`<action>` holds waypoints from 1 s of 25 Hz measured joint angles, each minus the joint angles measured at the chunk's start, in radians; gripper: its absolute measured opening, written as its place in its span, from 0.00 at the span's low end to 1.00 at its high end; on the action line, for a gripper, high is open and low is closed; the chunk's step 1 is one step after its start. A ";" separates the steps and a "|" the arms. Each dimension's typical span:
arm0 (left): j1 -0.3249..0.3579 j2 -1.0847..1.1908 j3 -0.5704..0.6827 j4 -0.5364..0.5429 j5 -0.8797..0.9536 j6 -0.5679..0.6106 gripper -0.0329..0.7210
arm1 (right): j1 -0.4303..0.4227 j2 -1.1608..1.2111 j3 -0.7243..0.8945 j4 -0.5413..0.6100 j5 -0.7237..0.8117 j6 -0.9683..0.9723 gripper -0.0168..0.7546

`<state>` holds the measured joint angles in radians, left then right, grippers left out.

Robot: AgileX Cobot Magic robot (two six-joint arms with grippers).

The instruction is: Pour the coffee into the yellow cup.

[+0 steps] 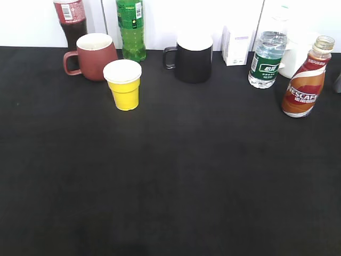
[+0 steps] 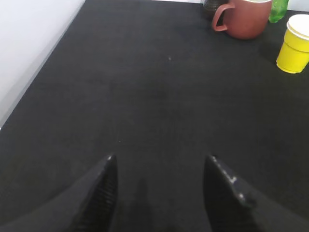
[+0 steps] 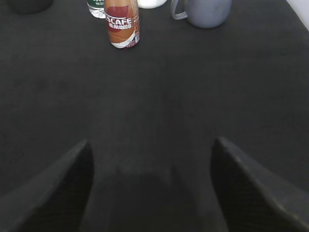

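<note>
Right gripper agape, coffee beyond

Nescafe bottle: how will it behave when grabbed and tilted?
The Nescafe bottle looks capped, so a fast tilt would likely not spill. Tall on a narrow base, it may tip if nudged. Its curvy waist should seat a hand, though the glossy label could slip.

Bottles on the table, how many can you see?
4. Cola bottle back left behind the red mug; green bottle beside it; water bottle back right; coffee bottle far right. More may sit beyond the frame edges.
</note>
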<state>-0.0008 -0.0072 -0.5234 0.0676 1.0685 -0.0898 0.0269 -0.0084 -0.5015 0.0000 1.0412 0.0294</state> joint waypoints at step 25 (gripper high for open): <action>-0.374 1.220 0.208 -0.086 -1.833 0.090 0.73 | 0.000 0.000 0.000 0.000 0.001 0.001 0.78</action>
<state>-0.3751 1.2130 -0.3151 -0.0185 -0.7646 0.0000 0.0269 -0.0084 -0.5015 0.0000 1.0421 0.0302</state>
